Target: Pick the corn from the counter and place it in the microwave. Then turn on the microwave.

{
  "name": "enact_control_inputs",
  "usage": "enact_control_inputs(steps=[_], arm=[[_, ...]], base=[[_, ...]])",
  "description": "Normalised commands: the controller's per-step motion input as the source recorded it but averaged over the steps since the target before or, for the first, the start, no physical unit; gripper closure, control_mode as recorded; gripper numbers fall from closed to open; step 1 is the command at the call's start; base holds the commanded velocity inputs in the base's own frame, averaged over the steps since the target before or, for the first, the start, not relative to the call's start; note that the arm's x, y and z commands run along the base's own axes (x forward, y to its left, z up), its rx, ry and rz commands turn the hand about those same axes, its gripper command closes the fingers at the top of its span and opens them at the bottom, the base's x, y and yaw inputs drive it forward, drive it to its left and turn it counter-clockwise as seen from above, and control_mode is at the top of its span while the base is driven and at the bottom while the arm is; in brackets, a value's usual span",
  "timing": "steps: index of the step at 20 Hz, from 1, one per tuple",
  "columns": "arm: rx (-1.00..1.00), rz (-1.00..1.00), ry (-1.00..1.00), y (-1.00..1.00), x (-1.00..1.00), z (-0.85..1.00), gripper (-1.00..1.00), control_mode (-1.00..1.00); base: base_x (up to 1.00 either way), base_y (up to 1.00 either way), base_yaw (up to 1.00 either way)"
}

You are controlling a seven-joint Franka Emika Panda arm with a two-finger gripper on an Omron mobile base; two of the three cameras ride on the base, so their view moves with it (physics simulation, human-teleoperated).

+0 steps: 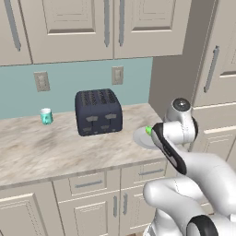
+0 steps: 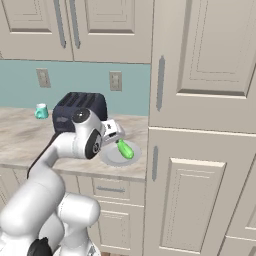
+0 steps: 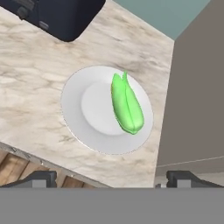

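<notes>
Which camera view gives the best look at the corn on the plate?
The hand view: the corn lies whole and unobstructed on the white plate, seen from above. The right base view shows it small, beside the gripper. In the left base view the arm hides all but a green tip.

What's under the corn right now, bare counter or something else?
The corn lies on a white plate, off-centre toward one rim. The plate rests on the counter near the tall cabinet. The plate surface directly beneath the corn is covered.
</notes>
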Motion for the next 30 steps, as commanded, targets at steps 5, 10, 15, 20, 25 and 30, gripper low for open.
enact_control_inputs(steps=[5, 10, 15, 20, 25, 30], arm=[[0.0, 0.0, 0.0, -0.08, 0.13, -0.06, -1.0, -1.0], [0.0, 0.0, 0.0, -0.08, 0.13, -0.12, -1.0, -1.0], [0.0, 0.0, 0.0, -0.05, 0.12, -0.17, -1.0, -1.0], [0.0, 0.0, 0.0, -0.03, 0.13, -0.17, -1.0, -1.0], [0.0, 0.0, 0.01, -0.02, 0.13, -0.12, -1.0, -1.0], [0.0, 0.0, 0.03, -0.01, 0.15, -0.06, -1.0, -1.0]], base=[[0.0, 0.0, 0.0], [0.0, 0.0, 0.0], [0.0, 0.0, 0.0], [0.0, 0.0, 0.0], [0.0, 0.0, 0.0], [0.0, 0.0, 0.0]])
